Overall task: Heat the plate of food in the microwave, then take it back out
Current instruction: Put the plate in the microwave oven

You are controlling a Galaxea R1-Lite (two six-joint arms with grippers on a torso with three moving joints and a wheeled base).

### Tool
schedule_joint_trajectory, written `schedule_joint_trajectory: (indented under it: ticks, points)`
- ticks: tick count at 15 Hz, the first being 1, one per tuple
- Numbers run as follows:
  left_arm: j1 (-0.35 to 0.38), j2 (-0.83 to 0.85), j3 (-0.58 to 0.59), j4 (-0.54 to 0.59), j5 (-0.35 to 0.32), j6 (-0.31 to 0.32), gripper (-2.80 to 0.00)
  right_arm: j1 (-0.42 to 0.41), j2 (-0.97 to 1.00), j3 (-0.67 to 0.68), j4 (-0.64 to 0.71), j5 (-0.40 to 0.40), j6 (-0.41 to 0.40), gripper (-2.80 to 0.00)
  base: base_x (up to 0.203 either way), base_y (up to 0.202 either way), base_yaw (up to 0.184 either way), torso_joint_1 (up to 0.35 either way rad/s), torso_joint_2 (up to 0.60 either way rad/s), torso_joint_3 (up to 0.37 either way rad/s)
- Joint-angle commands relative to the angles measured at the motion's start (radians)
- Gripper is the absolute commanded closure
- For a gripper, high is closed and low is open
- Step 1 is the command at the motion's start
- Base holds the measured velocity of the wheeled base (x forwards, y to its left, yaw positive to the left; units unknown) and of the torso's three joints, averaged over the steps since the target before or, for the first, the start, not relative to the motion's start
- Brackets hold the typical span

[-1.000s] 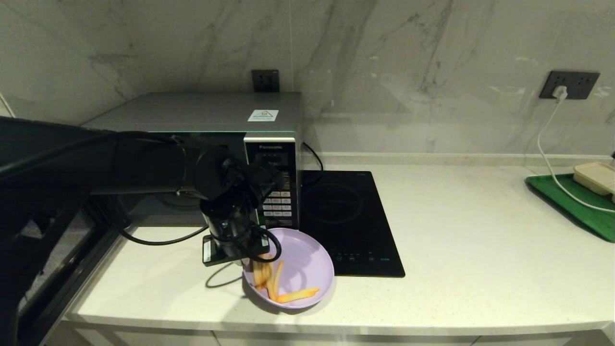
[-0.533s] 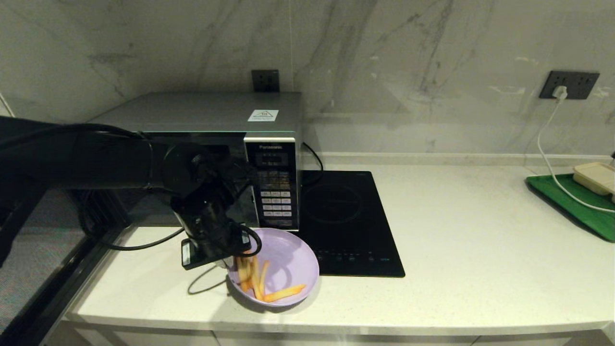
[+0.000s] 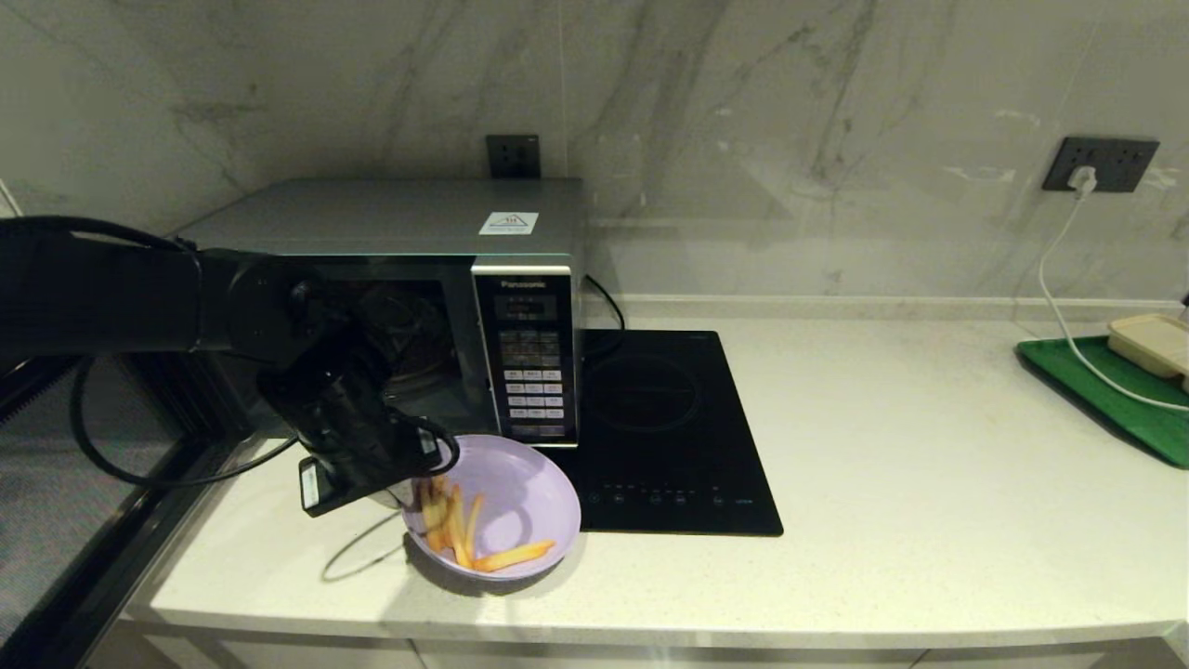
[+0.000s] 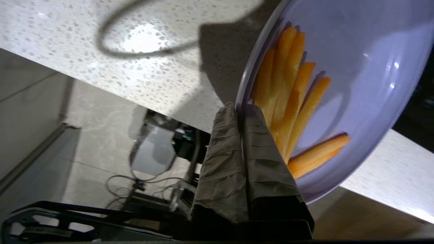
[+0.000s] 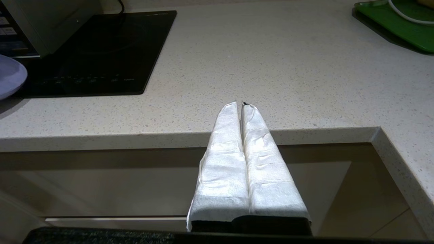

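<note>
Since a second ago the plate of food (image 3: 502, 506) has moved left above the desk (image 3: 929, 520), carried by the left hand (image 3: 413, 483), which is clamped on its left rim. It's tilted, fries piled at the low side, right in front of the microwave (image 3: 418, 307). Right hand (image 5: 241, 105) hangs off the desk edge, pinched closed on nothing.
</note>
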Motion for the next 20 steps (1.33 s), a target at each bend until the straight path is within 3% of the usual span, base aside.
schedule_joint_trajectory:
  ticks: [1,8,13,20]
  points:
    - [0.029,-0.067,0.001,-0.003,-0.079,-0.005,0.00,0.000,0.000,0.000,0.000,0.000,0.001,0.00,0.000,0.000,0.000,0.000,0.00,0.000]
    - [0.095,-0.094,0.021,-0.009,-0.135,-0.005,0.00,0.000,0.000,0.000,0.000,0.000,0.001,0.00,0.000,0.000,0.000,0.000,0.00,0.000]
    - [0.174,-0.144,0.124,-0.080,-0.186,0.020,0.00,0.000,0.000,0.000,0.000,0.000,0.001,0.00,0.000,0.000,0.000,0.000,0.00,0.000]
    - [0.184,-0.231,0.194,-0.097,-0.198,0.049,0.00,0.000,0.000,0.000,0.000,0.000,0.001,0.00,0.000,0.000,0.000,0.000,0.00,0.000]
